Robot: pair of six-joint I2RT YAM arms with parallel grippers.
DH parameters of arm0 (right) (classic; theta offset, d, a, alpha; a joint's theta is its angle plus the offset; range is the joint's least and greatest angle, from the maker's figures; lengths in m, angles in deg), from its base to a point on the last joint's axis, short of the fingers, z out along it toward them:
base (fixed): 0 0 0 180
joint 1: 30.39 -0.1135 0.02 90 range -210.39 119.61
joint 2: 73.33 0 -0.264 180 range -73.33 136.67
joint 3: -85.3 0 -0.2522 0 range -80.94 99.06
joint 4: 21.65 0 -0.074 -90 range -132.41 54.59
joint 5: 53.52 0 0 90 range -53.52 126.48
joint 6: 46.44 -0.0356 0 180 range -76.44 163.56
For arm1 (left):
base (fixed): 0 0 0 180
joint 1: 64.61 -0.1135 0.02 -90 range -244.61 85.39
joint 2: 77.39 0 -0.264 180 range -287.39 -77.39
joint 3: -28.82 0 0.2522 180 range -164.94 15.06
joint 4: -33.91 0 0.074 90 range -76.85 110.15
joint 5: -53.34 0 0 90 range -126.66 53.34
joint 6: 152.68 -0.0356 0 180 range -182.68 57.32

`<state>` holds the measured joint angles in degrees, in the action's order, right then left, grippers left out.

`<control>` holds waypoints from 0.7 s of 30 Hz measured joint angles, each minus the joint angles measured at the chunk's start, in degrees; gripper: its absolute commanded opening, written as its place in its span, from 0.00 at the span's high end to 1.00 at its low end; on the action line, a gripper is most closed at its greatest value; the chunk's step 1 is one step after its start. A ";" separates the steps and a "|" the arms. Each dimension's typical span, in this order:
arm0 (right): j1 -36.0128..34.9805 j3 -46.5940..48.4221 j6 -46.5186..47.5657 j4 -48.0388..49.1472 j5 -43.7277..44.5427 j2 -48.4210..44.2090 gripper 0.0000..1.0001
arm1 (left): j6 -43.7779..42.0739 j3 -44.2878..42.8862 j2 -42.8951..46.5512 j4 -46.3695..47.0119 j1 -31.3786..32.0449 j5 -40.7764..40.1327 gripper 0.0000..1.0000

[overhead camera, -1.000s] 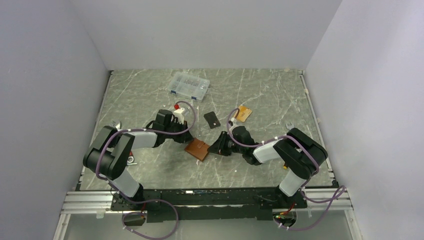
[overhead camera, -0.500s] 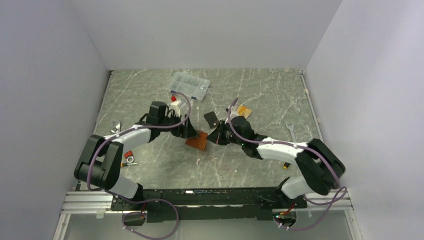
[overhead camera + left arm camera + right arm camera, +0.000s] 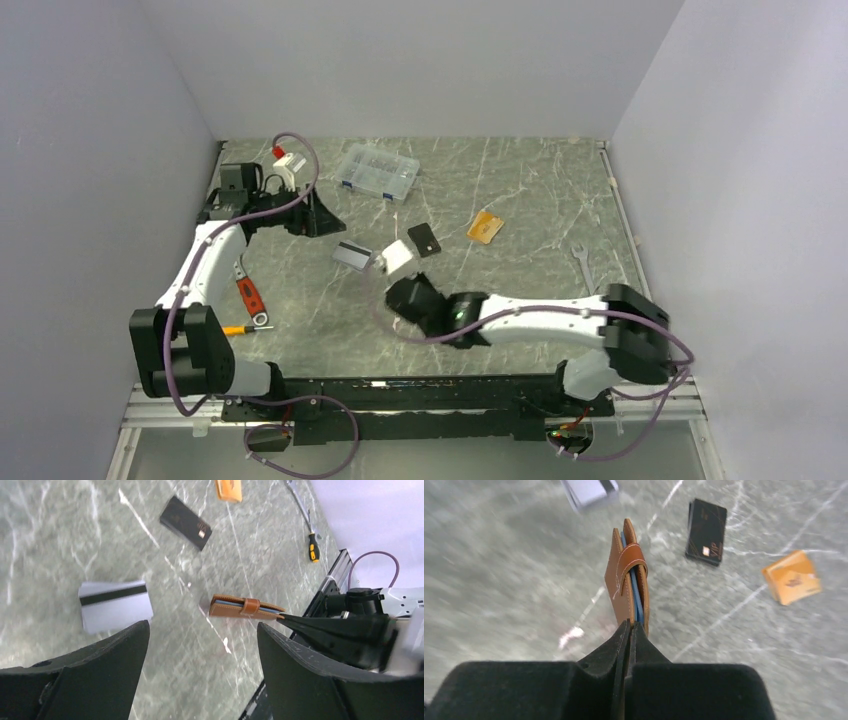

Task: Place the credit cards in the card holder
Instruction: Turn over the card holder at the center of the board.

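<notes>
The brown leather card holder (image 3: pixel 628 575) is held up off the table, edge up, with the strap closed, also seen in the left wrist view (image 3: pixel 245 606). My right gripper (image 3: pixel 630 626) is shut, pinching its near end, left of centre near the front (image 3: pixel 396 282). A silver-grey credit card (image 3: pixel 351 254) with a dark stripe lies flat just beyond it (image 3: pixel 115 605). An orange credit card (image 3: pixel 486 227) lies further right (image 3: pixel 793 576). My left gripper (image 3: pixel 325 218) is at the back left, open and empty (image 3: pixel 202 625).
A clear compartment box (image 3: pixel 378 171) stands at the back. A small flat black rectangle (image 3: pixel 424 240) lies between the two cards. A wrench (image 3: pixel 582 262) lies at the right. A red-handled tool (image 3: pixel 247 295) lies beside the left arm.
The left gripper opened, let go of the card holder and pulled away to the back left. The right gripper closed on the holder. A silver card now lies bare on the table.
</notes>
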<state>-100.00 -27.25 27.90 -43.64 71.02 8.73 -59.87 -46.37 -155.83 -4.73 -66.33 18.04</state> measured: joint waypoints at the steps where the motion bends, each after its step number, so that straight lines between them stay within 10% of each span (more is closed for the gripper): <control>1: -2.49 0.70 1.77 -1.11 4.15 2.56 1.00 | -0.98 -0.02 0.00 -2.25 -1.03 0.09 0.16; 9: -13.77 1.92 15.21 -3.39 27.23 18.38 1.00 | -5.11 -0.11 3.15 -11.74 -3.26 -0.46 0.16; 16: -19.10 4.74 17.66 -5.33 30.77 24.55 1.00 | -5.62 -0.96 6.88 -13.90 -3.37 -0.79 0.15; 21: -20.74 6.71 12.20 -8.31 22.36 25.09 0.73 | -5.77 -1.27 6.95 -14.05 -3.37 -1.84 0.11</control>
<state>-120.74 -20.54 40.09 -51.94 93.38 33.82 -65.64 -47.64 -148.88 -18.79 -69.69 16.21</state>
